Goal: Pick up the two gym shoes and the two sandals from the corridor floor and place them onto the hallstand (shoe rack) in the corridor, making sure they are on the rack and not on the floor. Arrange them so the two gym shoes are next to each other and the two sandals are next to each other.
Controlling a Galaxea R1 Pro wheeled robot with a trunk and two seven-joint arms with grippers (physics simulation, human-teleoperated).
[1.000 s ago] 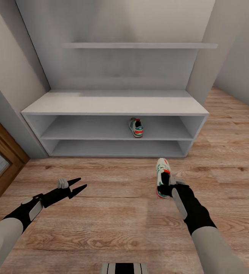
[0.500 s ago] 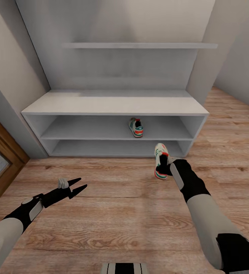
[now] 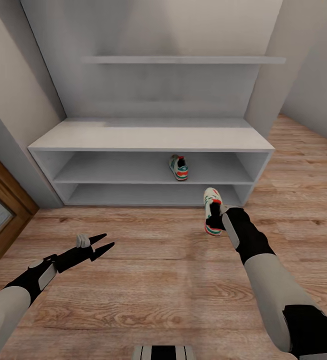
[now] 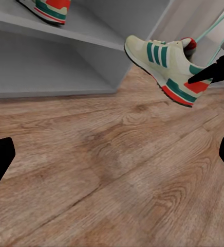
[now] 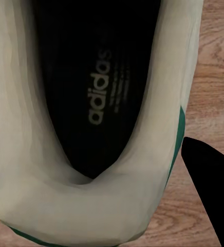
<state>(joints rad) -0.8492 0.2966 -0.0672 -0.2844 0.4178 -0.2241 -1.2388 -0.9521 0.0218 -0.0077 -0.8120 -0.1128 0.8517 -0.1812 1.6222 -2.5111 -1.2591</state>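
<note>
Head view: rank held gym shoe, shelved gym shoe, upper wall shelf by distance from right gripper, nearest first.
1. Held gym shoe: in the right gripper itself, above the floor just in front of the hallstand.
2. Shelved gym shoe: on the hallstand's upper compartment, beyond and slightly to the left of the gripper.
3. Upper wall shelf: high on the back panel, farthest.

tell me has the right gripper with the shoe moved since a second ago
Yes. The right gripper carried the gym shoe forward, toward the hallstand.
</note>
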